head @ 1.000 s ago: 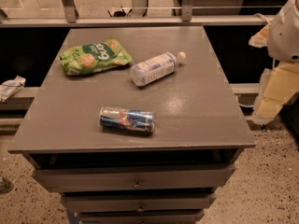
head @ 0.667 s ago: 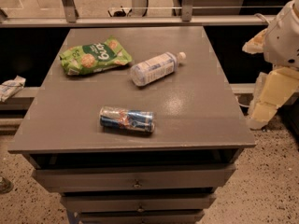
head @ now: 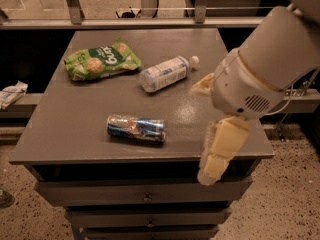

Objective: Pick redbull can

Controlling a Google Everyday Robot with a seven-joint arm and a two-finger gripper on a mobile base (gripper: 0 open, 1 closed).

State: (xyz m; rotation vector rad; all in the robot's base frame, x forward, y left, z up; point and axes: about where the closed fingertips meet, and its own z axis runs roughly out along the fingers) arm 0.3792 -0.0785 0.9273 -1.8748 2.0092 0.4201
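Since a moment ago the arm has swung in from the far right and now looms large over the table's right front corner, while the can, bottle and bag lie where they lay. The gripper (head: 200, 134) hangs there with its two cream fingers (head: 220, 149) spread wide: one points left over the tabletop and the other hangs down past the front edge. Nothing is between them and they touch nothing.

Farthest left of the jaws, off the table, a crumpled white thing (head: 11, 93) rests on a low ledge. On the table, well left of the jaws and further back, lies the green snack bag (head: 100, 61). It shows round crackers and white lettering that I cannot make out.

The redbull can (head: 136, 128) lies on its side left of the jaws, near the front edge, with bare tabletop between it and the lower finger. Its blue and silver panels and a red mark show, but no words can be read.

The clear bottle (head: 165, 73) lies on its side just left of the upper finger and slightly behind it. Its white cap points right and back, past that finger without touching it, and the print on its pale label is unreadable.

The grey table (head: 75, 134) has drawers (head: 145, 196) below its top. A metal rail (head: 150, 21) runs behind it, and speckled floor (head: 295, 199) shows below the jaws on the right.
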